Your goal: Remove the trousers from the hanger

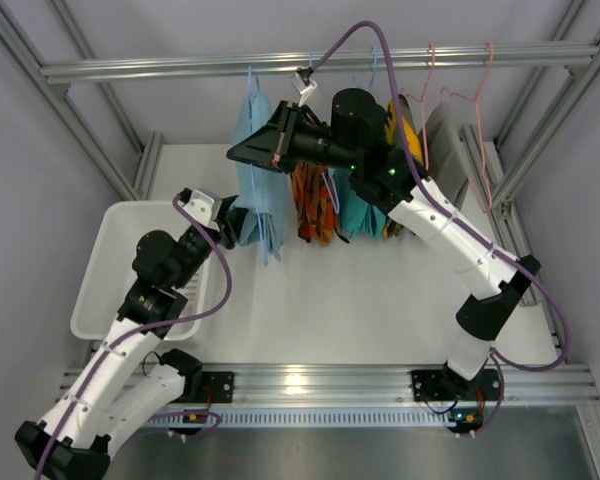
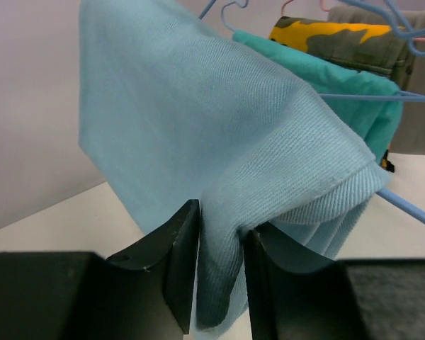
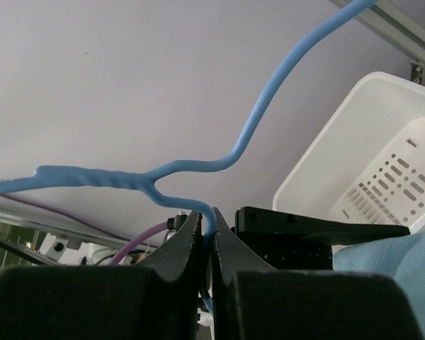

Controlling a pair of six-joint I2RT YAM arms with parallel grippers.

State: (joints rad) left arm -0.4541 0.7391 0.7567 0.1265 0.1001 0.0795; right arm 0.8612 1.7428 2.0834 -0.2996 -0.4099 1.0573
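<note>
Step in hand: the pull-off, with both arms engaged. The left gripper point(image 2: 221, 234) is opening around a low fold of the light sky-blue trousers point(image 2: 198, 120), cloth bunched between both fingers. The right gripper point(image 3: 211, 227) is clamped on the light blue wire hanger point(image 3: 258, 106), just below its twisted neck, bracing it.

The trousers hang draped over the hanger's bar. The hanger hooks on the aluminium rail point(image 1: 180, 68) at the left end of the row, beside a teal garment point(image 2: 340, 92) and an orange-patterned one point(image 2: 319, 32). Pink hangers point(image 1: 480, 120) sit further right.

Judged next move: the left arm draws the cloth down and away, toward the white basket point(image 3: 382, 156) side, while the right keeps the hanger steady (otherwise the hook likely swings or slips along the rail). The pull needs to run along the bar's free side so the fold slides off rather than snagging. The pinch is loosening.

Writing: no brand, label or text readable in any view.
</note>
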